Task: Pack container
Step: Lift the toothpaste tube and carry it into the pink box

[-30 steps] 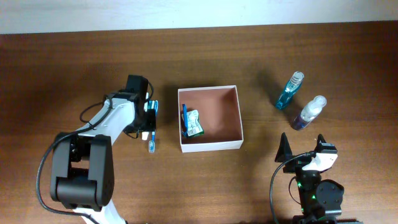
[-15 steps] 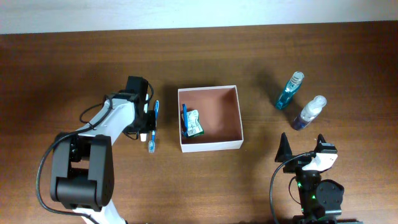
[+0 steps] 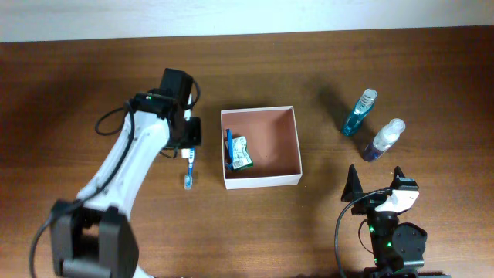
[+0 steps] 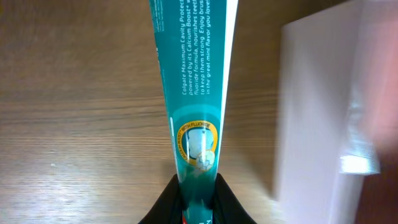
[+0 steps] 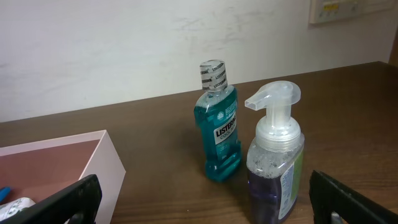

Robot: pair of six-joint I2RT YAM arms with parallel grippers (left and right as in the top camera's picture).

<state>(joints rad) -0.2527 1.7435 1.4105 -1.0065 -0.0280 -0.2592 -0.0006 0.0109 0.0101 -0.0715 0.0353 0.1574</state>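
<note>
Gripping a teal plastic toothpaste tube (image 4: 196,93), the left fingers (image 4: 165,208) were clamped on it, near the shallow white cardboard box (image 3: 261,180) on the wooden table (image 3: 93,77). The right fingers (image 5: 74,202) were spread wide, empty. The left arm had risen since the earlier frame.

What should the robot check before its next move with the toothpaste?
1. Left gripper shut on toothpaste: ok.
2. Toothpaste above box: not ok, it is left of it.
3. Free space in box: ok, right side bare; packet lies at left.
4. Toothpaste clear of table: cannot tell.
5. Right gripper out of the way: ok, open by the pump bottle.
</note>
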